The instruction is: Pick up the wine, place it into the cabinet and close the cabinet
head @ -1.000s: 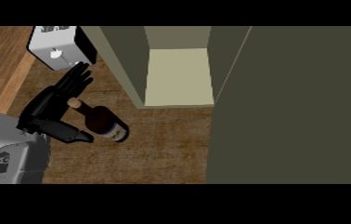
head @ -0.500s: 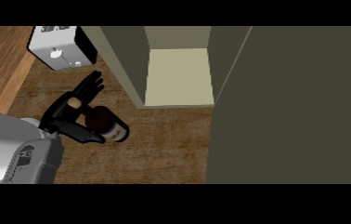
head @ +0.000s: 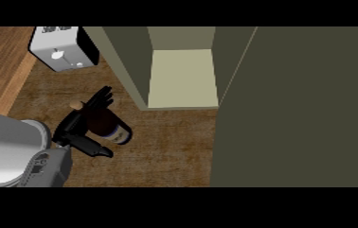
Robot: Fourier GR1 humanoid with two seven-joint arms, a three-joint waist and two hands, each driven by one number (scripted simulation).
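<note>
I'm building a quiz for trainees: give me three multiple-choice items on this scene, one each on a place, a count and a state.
1. Where does the white box-shaped toaster stand relative to the olive-green cabinet? A left B right C inside
2. How many robot hands show? A none B one C two
3. The cabinet is: A open B shut C toppled
Answers: 1A, it sits at the upper left; 2B, only the left robot hand, by the dark glass wine bottle; 3A, its pale shelf shows.

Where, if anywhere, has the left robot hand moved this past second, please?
Yes: the left robot hand moved in closer to the wine bottle.
</note>
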